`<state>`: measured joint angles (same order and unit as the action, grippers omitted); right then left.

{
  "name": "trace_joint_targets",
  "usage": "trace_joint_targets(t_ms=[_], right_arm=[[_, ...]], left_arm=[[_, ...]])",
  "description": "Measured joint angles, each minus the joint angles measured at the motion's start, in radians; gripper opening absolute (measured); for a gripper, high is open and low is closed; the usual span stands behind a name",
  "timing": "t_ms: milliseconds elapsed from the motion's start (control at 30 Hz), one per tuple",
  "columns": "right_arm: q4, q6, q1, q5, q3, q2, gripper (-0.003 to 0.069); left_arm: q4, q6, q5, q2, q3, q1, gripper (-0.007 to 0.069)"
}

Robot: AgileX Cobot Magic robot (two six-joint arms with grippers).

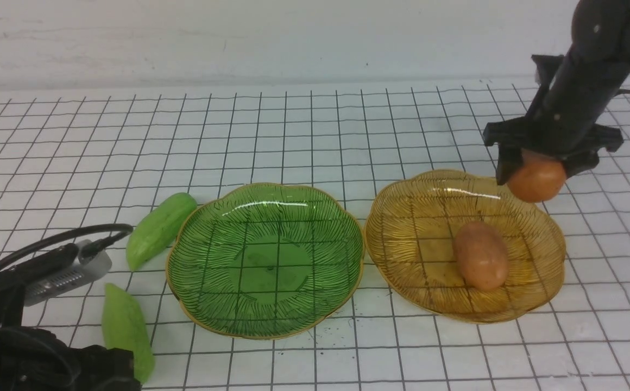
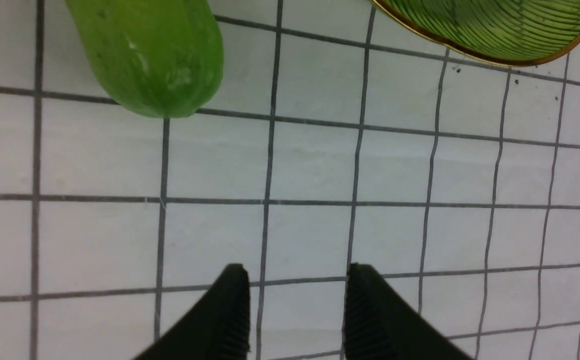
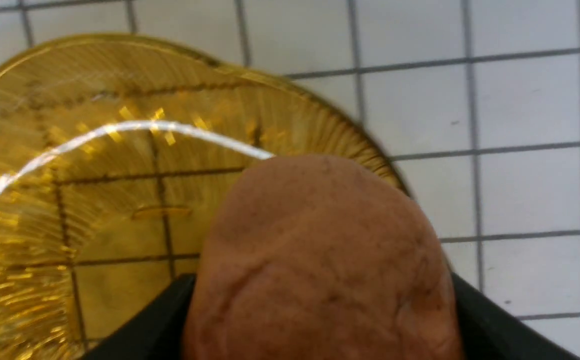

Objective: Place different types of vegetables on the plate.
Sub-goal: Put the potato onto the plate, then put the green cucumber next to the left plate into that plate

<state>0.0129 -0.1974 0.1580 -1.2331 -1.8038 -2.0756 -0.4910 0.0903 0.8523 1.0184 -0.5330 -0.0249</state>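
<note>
Right gripper (image 1: pixel 540 165) pinches 1 orange-brown potato (image 1: pixel 536 182) between its black fingers, held above the far right rim of the amber plate (image 1: pixel 402 260). Below that gripper, nearer the robot, a 2nd potato (image 1: pixel 480 255) lies on the plate's floor. Left gripper (image 2: pixel 297 310) hangs over the gridded table (image 1: pixel 315 136) with its fingers spread and nothing between them. Ahead of its tips lie the 2 green cucumbers (image 1: pixel 160 231), untouched on the table beside the green plate (image 1: pixel 184 304), the farther one right by its rim.
</note>
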Motion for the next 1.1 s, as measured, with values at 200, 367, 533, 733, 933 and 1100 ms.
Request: trace_joint_targets(t_ms=[200, 367, 533, 733, 933, 1100], right_arm=[[-0.046, -0.005, 0.08, 0.001, 0.087, 0.0, 0.0556], [-0.044, -0.016, 0.097, 0.009, 0.117, 0.0, 0.0666], [0.005, -0.019, 0.098, 0.009, 0.126, 0.023, 0.069], [0.006, -0.007, 0.098, 0.007, 0.126, 0.141, 0.0691], [0.022, 0.017, 0.098, -0.001, 0.126, 0.259, 0.0689], [0.077, 0.07, 0.098, -0.01, 0.127, 0.371, 0.0645]], left_arm=[[0.001, 0.028, -0.003, 0.0, 0.0, 0.0, 0.0248], [0.001, 0.03, -0.02, 0.0, 0.0, 0.0, 0.0248], [0.001, 0.031, -0.041, 0.0, 0.0, 0.0, 0.0248], [0.001, 0.031, -0.049, 0.0, 0.0, 0.0, 0.0248], [0.001, 0.031, -0.069, 0.0, 0.0, 0.0, 0.0248], [0.003, 0.031, -0.091, 0.0, 0.0, 0.0, 0.0248]])
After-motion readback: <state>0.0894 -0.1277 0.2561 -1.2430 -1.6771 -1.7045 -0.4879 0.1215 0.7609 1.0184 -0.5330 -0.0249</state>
